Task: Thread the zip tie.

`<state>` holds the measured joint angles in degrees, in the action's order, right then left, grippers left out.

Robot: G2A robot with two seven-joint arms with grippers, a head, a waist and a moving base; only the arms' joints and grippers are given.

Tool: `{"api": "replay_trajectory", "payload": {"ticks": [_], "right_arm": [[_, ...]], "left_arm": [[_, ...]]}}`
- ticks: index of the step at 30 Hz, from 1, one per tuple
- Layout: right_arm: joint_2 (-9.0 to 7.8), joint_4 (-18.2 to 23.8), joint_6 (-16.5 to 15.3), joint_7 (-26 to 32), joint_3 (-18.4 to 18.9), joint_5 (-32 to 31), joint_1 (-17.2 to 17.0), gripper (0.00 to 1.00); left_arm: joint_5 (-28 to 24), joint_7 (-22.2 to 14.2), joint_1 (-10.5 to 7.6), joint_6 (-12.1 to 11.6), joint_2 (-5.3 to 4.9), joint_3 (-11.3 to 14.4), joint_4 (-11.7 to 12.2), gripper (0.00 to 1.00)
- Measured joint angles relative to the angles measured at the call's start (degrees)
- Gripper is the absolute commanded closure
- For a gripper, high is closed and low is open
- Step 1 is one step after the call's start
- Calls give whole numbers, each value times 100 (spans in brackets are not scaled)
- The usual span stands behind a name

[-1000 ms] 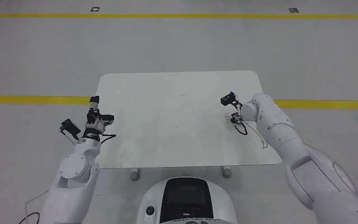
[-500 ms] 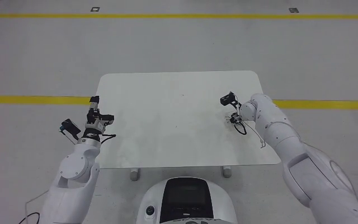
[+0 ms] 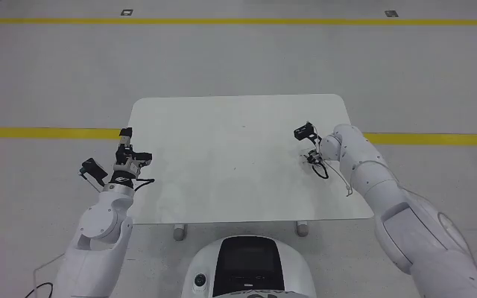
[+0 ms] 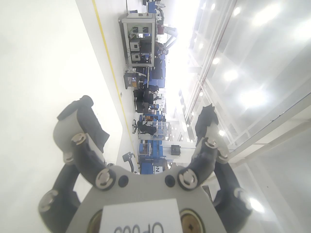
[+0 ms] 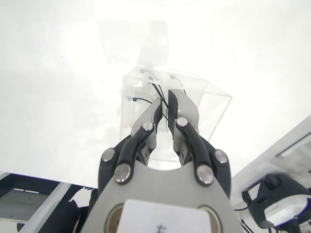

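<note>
Several thin black plastic zip ties (image 5: 159,90) lie loose in a clear, square-walled plastic box (image 5: 218,107). The box stands on the white rectangular counter (image 3: 223,149), near its right edge. Each tie is a slim dark strand ending in a small square head, and the strands cross one another inside the box. In the top view they are too small to tell apart.

The right claw (image 5: 165,96) reaches down into the open box with its light grey fingers (image 5: 187,107) drawn narrow. One black strand runs between the ribbed dark pads and is pinched there, while the other ties lie just beyond the fingertips. In the top view the right arm comes in from the counter's right side, bent at the elbow, with the right claw (image 3: 311,155) pointed down over the box.

The left claw (image 4: 145,107) is spread wide and holds nothing. Its two dark fingertips (image 4: 206,120) stand well apart, with the far room showing between them. In the top view the left arm sits at the counter's left edge, well apart from the box. There the left claw (image 3: 133,149) is raised and aimed away from the robot.

A white label (image 4: 141,214) sits on the left claw's base plate. Its dark print is upside down and cut off by the edge. A similar white label (image 5: 165,217) sits on the right claw's base plate, with only a fragment of a mark visible.
</note>
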<state>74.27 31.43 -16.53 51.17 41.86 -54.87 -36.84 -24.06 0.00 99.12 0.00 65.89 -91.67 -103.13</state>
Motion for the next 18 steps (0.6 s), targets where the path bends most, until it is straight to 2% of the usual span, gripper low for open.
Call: {"api": "replay_trajectory", "payload": {"ticks": [18], "right_arm": [[24, -100, 6, -28, 95, -76, 10, 90]], "left_arm": [[0, 0, 0, 0, 0, 0, 0, 0]]}}
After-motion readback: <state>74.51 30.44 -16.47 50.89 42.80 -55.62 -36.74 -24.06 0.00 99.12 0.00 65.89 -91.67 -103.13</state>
